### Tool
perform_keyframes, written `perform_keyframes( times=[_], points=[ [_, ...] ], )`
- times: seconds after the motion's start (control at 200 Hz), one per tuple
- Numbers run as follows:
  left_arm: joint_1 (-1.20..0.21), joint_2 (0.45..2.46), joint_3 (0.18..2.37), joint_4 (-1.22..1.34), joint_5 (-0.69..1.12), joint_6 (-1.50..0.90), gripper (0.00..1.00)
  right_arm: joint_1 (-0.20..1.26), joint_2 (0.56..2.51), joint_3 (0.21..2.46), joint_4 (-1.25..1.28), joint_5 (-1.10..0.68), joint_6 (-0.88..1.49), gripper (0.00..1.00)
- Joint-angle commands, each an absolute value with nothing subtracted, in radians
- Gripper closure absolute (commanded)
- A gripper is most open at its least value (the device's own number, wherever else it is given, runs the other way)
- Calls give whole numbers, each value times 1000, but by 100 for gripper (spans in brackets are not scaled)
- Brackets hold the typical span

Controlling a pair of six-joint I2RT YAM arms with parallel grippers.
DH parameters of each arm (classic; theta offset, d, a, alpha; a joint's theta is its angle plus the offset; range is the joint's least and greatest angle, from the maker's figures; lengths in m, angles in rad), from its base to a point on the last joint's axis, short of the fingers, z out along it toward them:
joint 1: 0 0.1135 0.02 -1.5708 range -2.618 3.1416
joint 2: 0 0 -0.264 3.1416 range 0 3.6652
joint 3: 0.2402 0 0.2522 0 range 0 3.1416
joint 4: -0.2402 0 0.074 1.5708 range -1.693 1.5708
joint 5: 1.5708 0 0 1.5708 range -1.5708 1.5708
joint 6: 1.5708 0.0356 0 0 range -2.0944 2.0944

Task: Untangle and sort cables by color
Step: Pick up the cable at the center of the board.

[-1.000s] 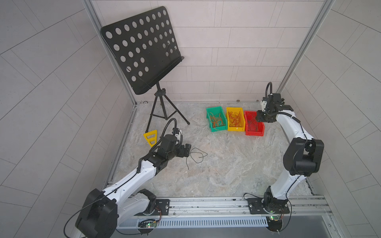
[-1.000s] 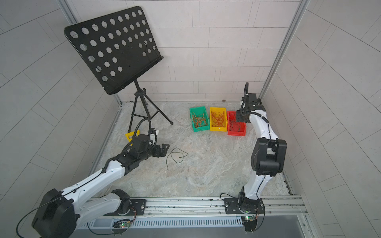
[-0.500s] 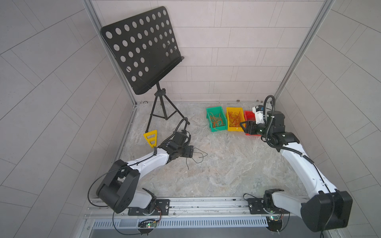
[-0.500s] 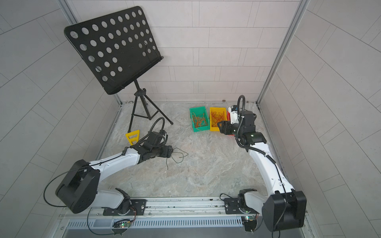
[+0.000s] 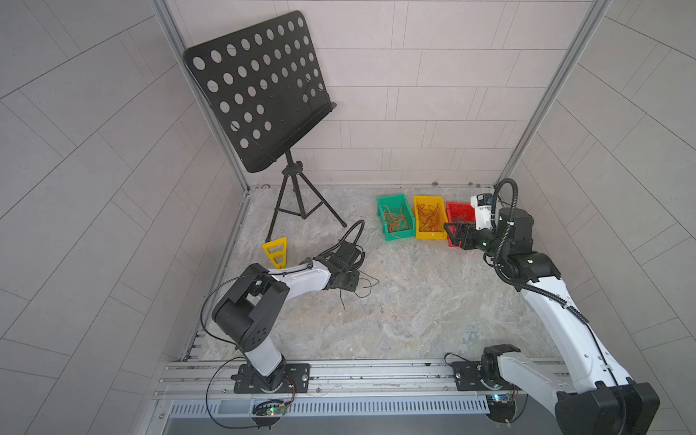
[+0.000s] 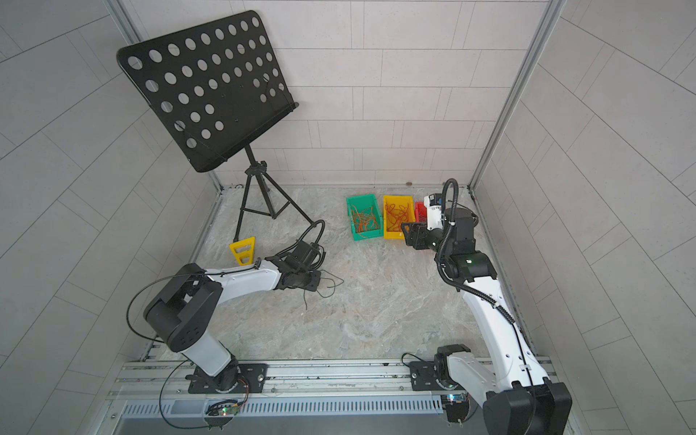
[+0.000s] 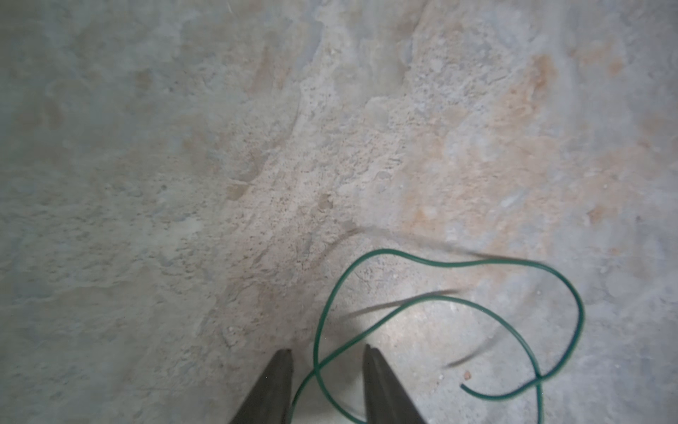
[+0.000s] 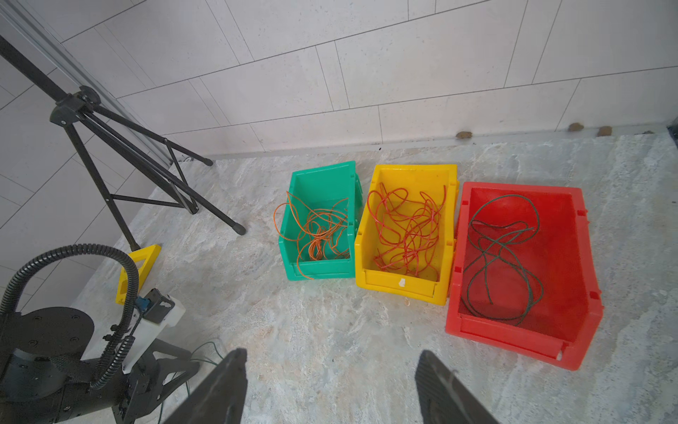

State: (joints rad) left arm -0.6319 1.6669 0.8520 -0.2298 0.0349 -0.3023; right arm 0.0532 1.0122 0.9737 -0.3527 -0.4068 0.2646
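Since the loose cable (image 7: 383, 251) is thin, light and floppy with some spring, I'd expect it to slip out of a weak pinch and drag its loops along when lifted. Best hold looks like the spot where it crosses itself: two strands thick, sitting right between the left fingers (image 7: 273, 392). Those stand narrowly apart, straddling that crossing, with no visible pinch yet. The cable lies on the counter (image 5: 414, 309), well apart from the bins, and reads dark green in the left wrist view. Right fingers (image 8: 220, 389) are spread wide and empty, hanging in front of the bins.

Counts:
- 1 loose cable as far as I can tell, looped over itself twice
- 3 bins in a row:
  - green bin (image 8: 319, 172) with orange cables (image 8: 319, 235)
  - yellow bin (image 8: 403, 284) with red cables (image 8: 407, 235)
  - red bin (image 8: 513, 334) with dark cables (image 8: 502, 253)
- strands per bin too tangled to count
- 1 music stand (image 5: 260, 90)
- 1 yellow triangle (image 5: 276, 252) beside its foot

By colour, the loose one likely belongs in the red bin.
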Motion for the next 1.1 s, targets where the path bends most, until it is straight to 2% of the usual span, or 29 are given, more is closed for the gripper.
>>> perform_keyframes(
  times=[0.0, 0.07, 0.14, 0.37, 0.49, 0.62, 0.791, 1.096],
  points=[
    [-640, 1689, 852, -269, 11, -281, 76, 54, 990, 973, -371, -385, 246, 23],
    [-641, 1672, 843, -256, 15, -275, 85, 53, 985, 971, -374, -391, 248, 21],
    [-641, 1638, 832, -235, 27, -264, 89, 51, 985, 968, -376, -432, 252, 18],
    [-640, 1446, 795, -169, 54, -207, 92, 54, 1004, 936, -301, -740, 361, 16],
    [-640, 1361, 787, -139, 84, -167, 93, 103, 1039, 901, -243, -826, 380, 16],
    [-640, 1291, 790, -104, 130, -145, 94, 231, 1108, 886, -222, -850, 338, 16],
    [-644, 1196, 761, -17, 187, -141, 95, 348, 1236, 877, -127, -833, 394, 17],
    [-643, 1127, 710, 70, 205, -136, 96, 471, 1354, 921, -58, -831, 473, 32]
  ],
)
